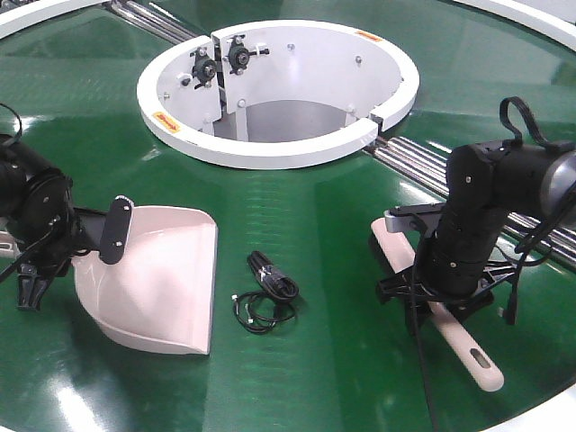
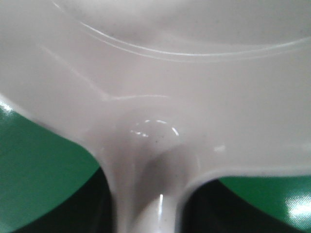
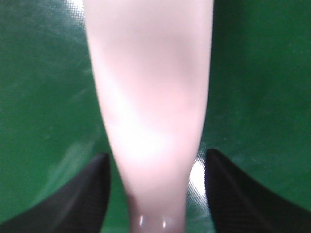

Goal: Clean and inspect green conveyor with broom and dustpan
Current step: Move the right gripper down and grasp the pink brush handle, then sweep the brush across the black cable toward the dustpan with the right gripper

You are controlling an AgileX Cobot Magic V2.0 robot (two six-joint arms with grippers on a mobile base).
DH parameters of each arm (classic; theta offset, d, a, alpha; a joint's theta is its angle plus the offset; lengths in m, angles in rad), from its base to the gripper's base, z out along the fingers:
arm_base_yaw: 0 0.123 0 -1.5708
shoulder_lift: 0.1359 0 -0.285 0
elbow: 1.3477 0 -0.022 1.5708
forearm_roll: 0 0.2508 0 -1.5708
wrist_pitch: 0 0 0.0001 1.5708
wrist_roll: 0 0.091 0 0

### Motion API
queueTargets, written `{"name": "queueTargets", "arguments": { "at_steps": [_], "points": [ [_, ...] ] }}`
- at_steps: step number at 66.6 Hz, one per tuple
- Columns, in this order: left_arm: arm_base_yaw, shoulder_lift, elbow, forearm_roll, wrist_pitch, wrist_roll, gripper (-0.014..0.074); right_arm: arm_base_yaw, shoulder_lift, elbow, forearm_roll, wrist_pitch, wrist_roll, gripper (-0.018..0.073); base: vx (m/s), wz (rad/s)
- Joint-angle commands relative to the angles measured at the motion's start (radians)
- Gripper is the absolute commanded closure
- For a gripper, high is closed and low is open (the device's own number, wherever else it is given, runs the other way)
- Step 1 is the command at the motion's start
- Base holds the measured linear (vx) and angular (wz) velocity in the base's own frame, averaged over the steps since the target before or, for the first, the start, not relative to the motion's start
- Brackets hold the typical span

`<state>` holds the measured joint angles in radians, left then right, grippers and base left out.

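On the conveyor (image 1: 324, 225) the dustpan (image 1: 166, 279) lies left, the broom (image 1: 468, 351) right, with a cable (image 1: 270, 292) between them. The hub (image 1: 279, 148) sits behind all three.

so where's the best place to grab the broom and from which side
Grip the broom by its narrow handle, between the brush head and the slotted end, coming straight down from above. It lies flat on the belt with both long sides free, so fingers can close across its width. The right hand sits over that spot, a finger on each side, gaps showing.
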<state>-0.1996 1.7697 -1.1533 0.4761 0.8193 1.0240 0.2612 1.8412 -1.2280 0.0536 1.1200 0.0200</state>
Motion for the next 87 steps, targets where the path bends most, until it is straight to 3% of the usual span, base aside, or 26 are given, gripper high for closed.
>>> {"name": "queueTargets", "arguments": {
  "at_steps": [1, 28, 50, 71, 87],
  "points": [
    [-0.008, -0.042, -0.026, 0.02, 0.004, 0.002, 0.0602, 0.0, -0.025, -0.032, -0.015, 0.026, -0.009, 0.0254, 0.0, 0.0],
    [-0.008, -0.042, -0.026, 0.02, 0.004, 0.002, 0.0602, 0.0, -0.007, -0.038, -0.025, 0.026, -0.008, 0.0573, 0.0, 0.0],
    [-0.008, -0.042, -0.026, 0.02, 0.004, 0.002, 0.0602, 0.015, -0.071, -0.038, 0.042, 0.043, 0.04, 0.0564, 0.0, 0.0],
    [-0.008, -0.042, -0.026, 0.02, 0.005, 0.002, 0.0602, 0.186, -0.068, -0.069, 0.026, 0.05, 0.157, 0.0565, 0.0, 0.0],
    [-0.008, -0.042, -0.026, 0.02, 0.005, 0.002, 0.0602, 0.272, 0.023, -0.206, 0.033, 0.171, 0.238, 0.0565, 0.0, 0.0]
  ]
}}
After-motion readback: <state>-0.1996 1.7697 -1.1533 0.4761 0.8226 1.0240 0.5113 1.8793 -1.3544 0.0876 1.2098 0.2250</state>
